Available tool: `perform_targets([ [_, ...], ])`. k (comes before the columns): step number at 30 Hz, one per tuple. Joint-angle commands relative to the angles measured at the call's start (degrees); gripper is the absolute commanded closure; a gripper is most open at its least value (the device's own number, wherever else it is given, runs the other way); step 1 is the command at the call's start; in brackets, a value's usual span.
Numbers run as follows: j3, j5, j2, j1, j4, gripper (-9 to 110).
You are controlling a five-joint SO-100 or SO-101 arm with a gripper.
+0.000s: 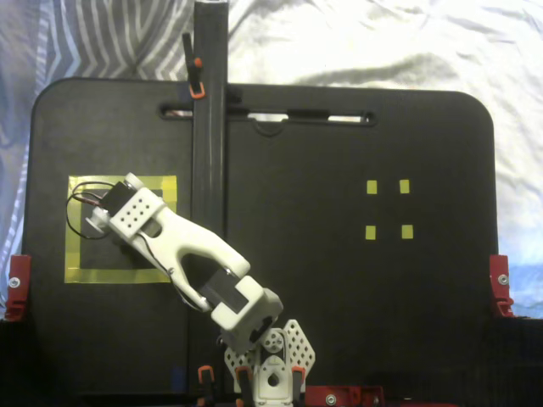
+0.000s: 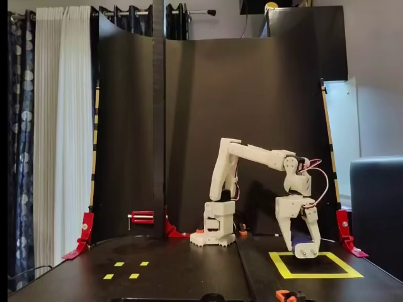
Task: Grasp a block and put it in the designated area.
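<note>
While the arm (image 2: 252, 154) reaches out from its base, the jaws (image 2: 301, 242) hang low over the yellow tape square (image 2: 283, 267), seen from the front in one fixed view and from above in the other. Block (image 2: 298, 241): a dark shape sits between the white fingers (image 2: 308, 246), just above the surface (image 2: 189, 270), inside the square's outline; jaws appear closed on it, though the dark-on-dark contrast makes the contact hard to confirm. In the top-down fixed view the wrist (image 1: 134, 214) covers the square's upper part (image 1: 119, 276), so the block is hidden there. Four small yellow tabs (image 1: 388, 209) lie well apart from the square, on the far side of the upright post (image 1: 209, 127).

Risks, as judged from this pose: (1) release from above the surface, so the block bounces or tips and rolls over the tape line; (2) the fingers opening unevenly and dragging the block sideways toward the square's near edge; (3) a retreat w/o enough lift, so a fingertip clips the block and pushes it out.
</note>
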Motion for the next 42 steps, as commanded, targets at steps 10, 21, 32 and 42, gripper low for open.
perform_targets([
  [10, -0.2, 0.0, -5.4, 0.3, -3.2, 80],
  [21, -0.2, -0.7, -7.6, 0.8, -4.4, 78],
  [32, -0.2, -1.8, -7.1, 1.2, -2.6, 58],
  [42, -0.2, -1.9, -5.1, 1.5, -1.5, 57],
])
